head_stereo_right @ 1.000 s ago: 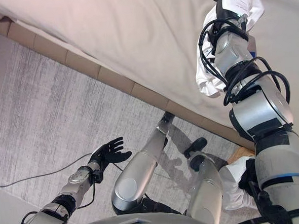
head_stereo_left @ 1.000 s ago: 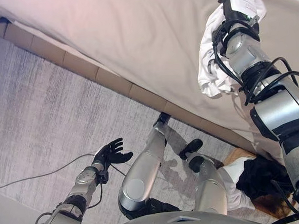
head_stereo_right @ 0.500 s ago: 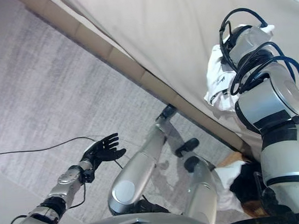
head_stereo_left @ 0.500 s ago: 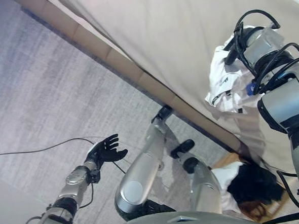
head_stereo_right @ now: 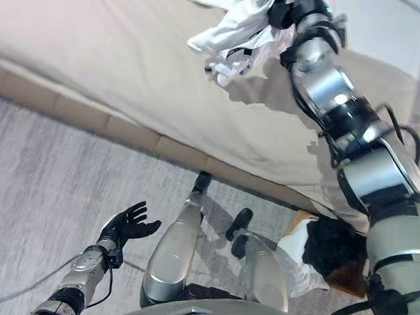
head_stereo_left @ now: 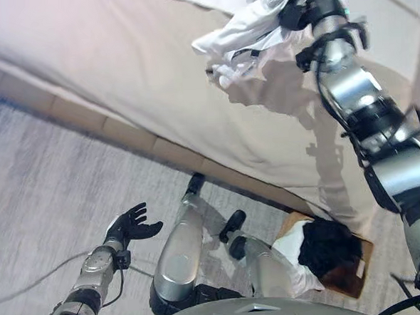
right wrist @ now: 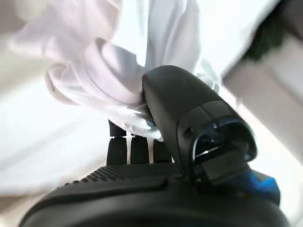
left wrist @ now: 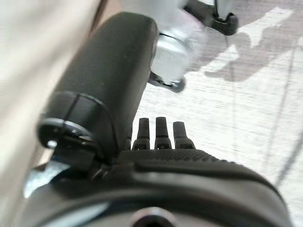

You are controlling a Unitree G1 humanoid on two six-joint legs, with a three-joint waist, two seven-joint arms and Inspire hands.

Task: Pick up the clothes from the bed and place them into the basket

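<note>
A white garment (head_stereo_left: 242, 34) hangs in the air above the beige bed (head_stereo_left: 133, 69), bunched in my right hand (head_stereo_left: 297, 9), whose fingers and thumb are curled into the cloth (right wrist: 113, 75). The basket (head_stereo_left: 352, 274) stands on the floor at the foot of the bed, lower right, with a black garment (head_stereo_left: 328, 244) and a white one (head_stereo_left: 291, 256) in it. My left hand (head_stereo_left: 132, 223) is held open over the carpet at the lower left, holding nothing; its straight fingers (left wrist: 156, 132) show in the left wrist view.
The bed's padded tan side rail (head_stereo_left: 86, 118) runs diagonally across the view. Grey carpet (head_stereo_left: 48, 189) covers the floor on the left. A thin grey cable (head_stereo_left: 32, 279) lies on the carpet near my left arm.
My right arm has swung up and away, carrying the white garment higher over the bed. The camera has shifted, so the bed and basket sit differently. The left hand stays open.
</note>
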